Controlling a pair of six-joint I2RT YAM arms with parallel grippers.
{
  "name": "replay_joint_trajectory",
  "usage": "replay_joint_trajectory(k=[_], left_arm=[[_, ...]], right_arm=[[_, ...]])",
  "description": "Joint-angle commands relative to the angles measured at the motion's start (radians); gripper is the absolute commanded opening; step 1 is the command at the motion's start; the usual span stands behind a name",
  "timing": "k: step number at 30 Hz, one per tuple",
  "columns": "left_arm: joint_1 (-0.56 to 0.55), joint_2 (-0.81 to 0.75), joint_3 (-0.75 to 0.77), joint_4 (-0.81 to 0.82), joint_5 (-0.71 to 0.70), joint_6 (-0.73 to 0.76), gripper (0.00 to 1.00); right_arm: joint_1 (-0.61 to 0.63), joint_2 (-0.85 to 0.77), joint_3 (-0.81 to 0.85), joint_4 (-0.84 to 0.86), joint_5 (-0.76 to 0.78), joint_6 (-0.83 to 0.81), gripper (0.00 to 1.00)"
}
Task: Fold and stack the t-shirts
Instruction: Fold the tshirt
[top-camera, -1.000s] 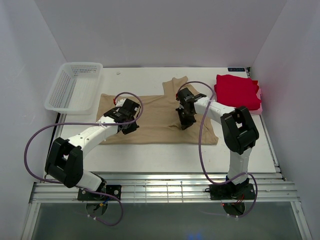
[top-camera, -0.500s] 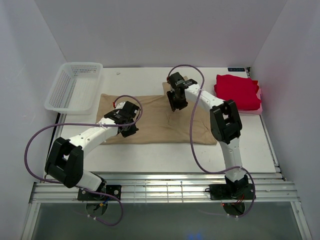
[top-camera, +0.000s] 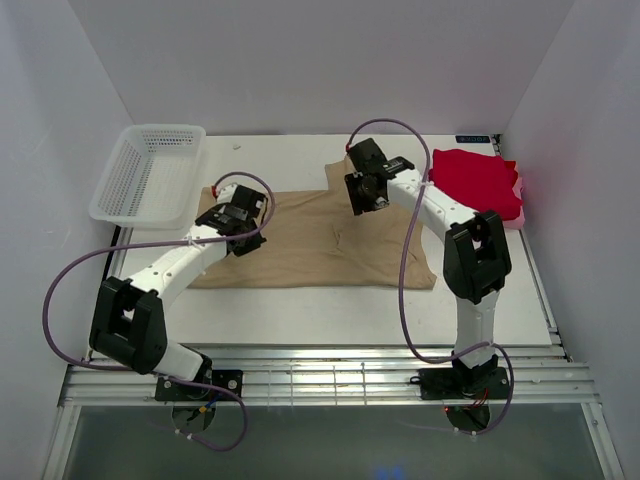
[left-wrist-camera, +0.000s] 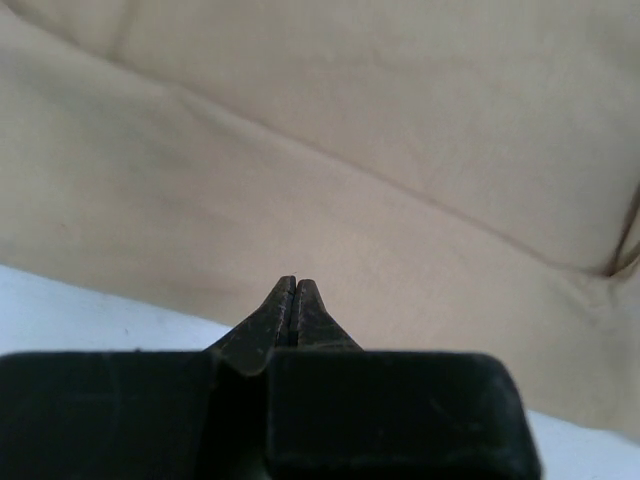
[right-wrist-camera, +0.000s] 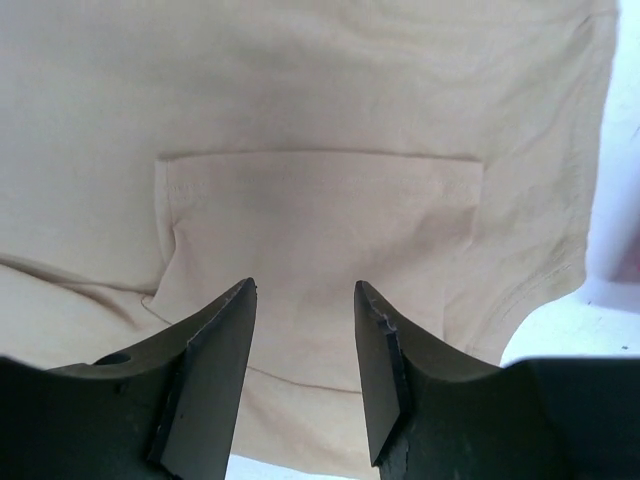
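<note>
Tan-beige t-shirt (top-camera: 320, 245): you will find it spread across the centre of the white surface (top-camera: 330, 308) in the top view. It is wider than it is deep, with soft creases near its middle and one part reaching toward the upper centre of the frame.

Red t-shirt (top-camera: 475, 183): look to the upper right of the top view. It lies as a compact bundle, apart from the tan one, with a strip of bare surface between them.

Left end effector (left-wrist-camera: 291, 292): in the left wrist view, its two fingers are pressed together tip to tip, and you can see no cloth between them. The tips sit over tan cloth close to the shirt's edge, and white surface shows at the lower left and lower right of that frame. In the top view, this arm reaches over the upper left part of the tan shirt.

Right end effector (right-wrist-camera: 303, 290): in the right wrist view, its fingers stand apart with a moderate gap and grip nothing. Beyond the gap you see a folded-in sleeve (right-wrist-camera: 320, 215) of the tan shirt. A stitched edge of the shirt runs down the right of the frame, where white surface shows. In the top view, this arm is over the shirt's upper edge, at upper centre.

White mesh basket (top-camera: 150, 172): it sits at the upper left of the top view, on the surface, near the tan shirt's upper left corner. You cannot tell from that view whether the two touch.
</note>
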Motion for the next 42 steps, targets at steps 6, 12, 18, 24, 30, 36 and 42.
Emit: replay_joint_trajectory(k=[6,12,18,24,30,36,42], left_arm=[[0.303,0.149,0.321,0.070,0.048,0.199,0.36],[0.386,0.362,0.481,0.070,0.019,0.262,0.50],[0.434,0.517,0.582,0.073,-0.013,0.286,0.49],[0.463,0.592,0.628,0.095,-0.029,0.279,0.49],[0.478,0.658,0.688,0.102,-0.021,0.282,0.49],[0.483,0.712,0.739,0.096,-0.027,0.276,0.49],[0.529,0.736,0.750,0.092,-0.040,0.277,0.49]], right_arm=[[-0.087,0.115,0.238,-0.027,-0.023,0.008,0.50],[-0.151,0.279,0.459,-0.024,-0.046,-0.021,0.50],[-0.219,0.350,0.461,0.124,-0.112,-0.033,0.50],[-0.265,0.403,0.462,0.307,-0.170,-0.038,0.56],[-0.285,0.471,0.521,0.430,-0.207,-0.026,0.62],[-0.294,0.540,0.550,0.496,-0.295,0.034,0.63],[-0.297,0.577,0.551,0.562,-0.325,0.066,0.63]])
